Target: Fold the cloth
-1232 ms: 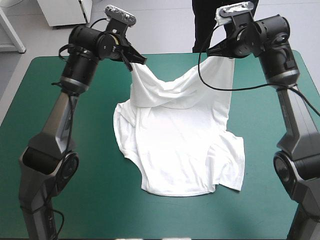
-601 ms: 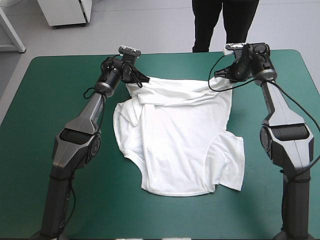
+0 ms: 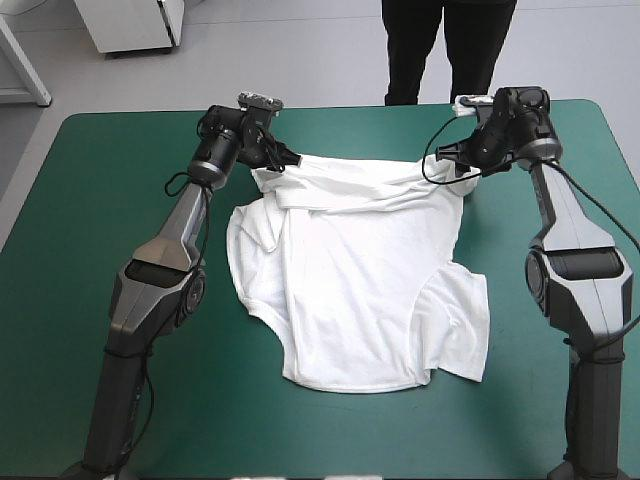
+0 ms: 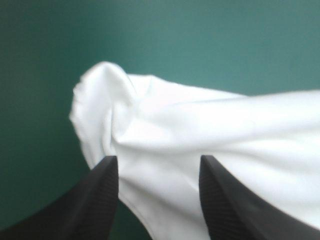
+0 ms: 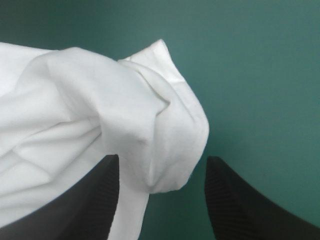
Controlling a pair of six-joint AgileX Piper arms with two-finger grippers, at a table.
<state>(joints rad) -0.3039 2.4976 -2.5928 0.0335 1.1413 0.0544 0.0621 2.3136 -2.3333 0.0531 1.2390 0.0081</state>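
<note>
High view, T-shirt (image 3: 360,290): spread on the middle of the teal-green bench (image 3: 100,250). Its long axis runs from the far edge to the near edge, and the far end is bunched into a crosswise band.
High view, left end effector (image 3: 283,160): set low at the band's left corner.
High view, right end effector (image 3: 455,172): set low at the band's right corner.
Left wrist view, left end effector (image 4: 157,165): black fingers (image 4: 100,190) are spread apart and nothing is gripped. A rumpled white corner (image 4: 200,125) lies between and ahead of them.
Right wrist view, right end effector (image 5: 162,162): fingers are likewise parted, with a folded corner (image 5: 100,100) lying loose between them on the bench.
</note>
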